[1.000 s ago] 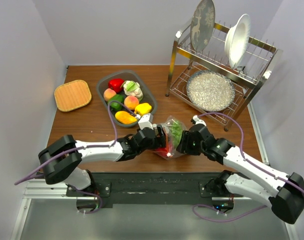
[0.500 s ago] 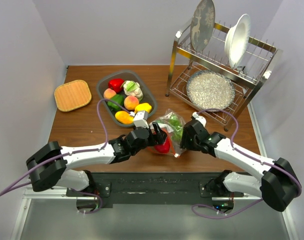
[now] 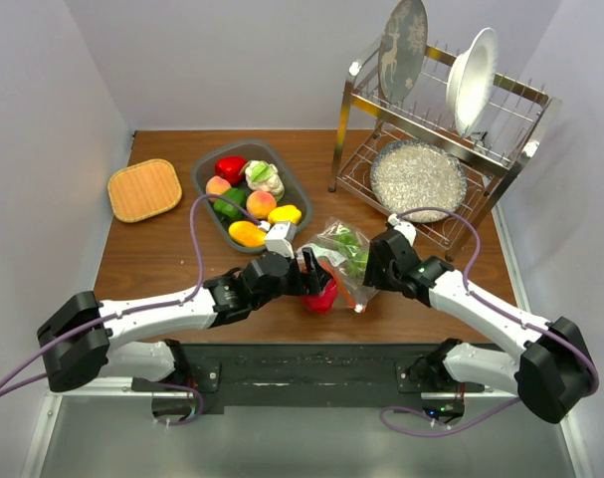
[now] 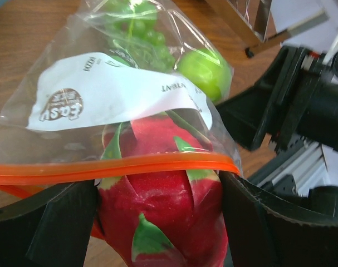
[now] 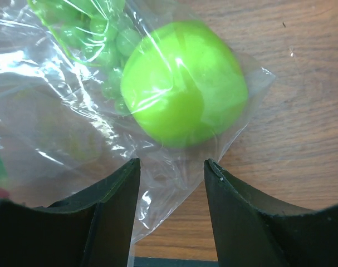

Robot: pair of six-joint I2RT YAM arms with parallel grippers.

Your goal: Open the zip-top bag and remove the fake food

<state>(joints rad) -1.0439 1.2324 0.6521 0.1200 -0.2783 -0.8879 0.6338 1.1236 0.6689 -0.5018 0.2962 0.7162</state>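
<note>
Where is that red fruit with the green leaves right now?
In the top view, the red fruit is near the middle of the table's front edge, held by the left end effector at the mouth of the zip-top bag.

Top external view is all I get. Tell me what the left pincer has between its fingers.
Observer: The left pincer is closed on a red dragon fruit with green scales, one finger on each side.
Operator: Say where the zip strip sits.
Observer: The orange zip strip runs across the fruit. The part nearer the wrist is outside the zip-top bag.
Operator: Report the right pincer.
Observer: The right pincer stands open over the bag's clear corner, just below a green apple inside it.
</note>
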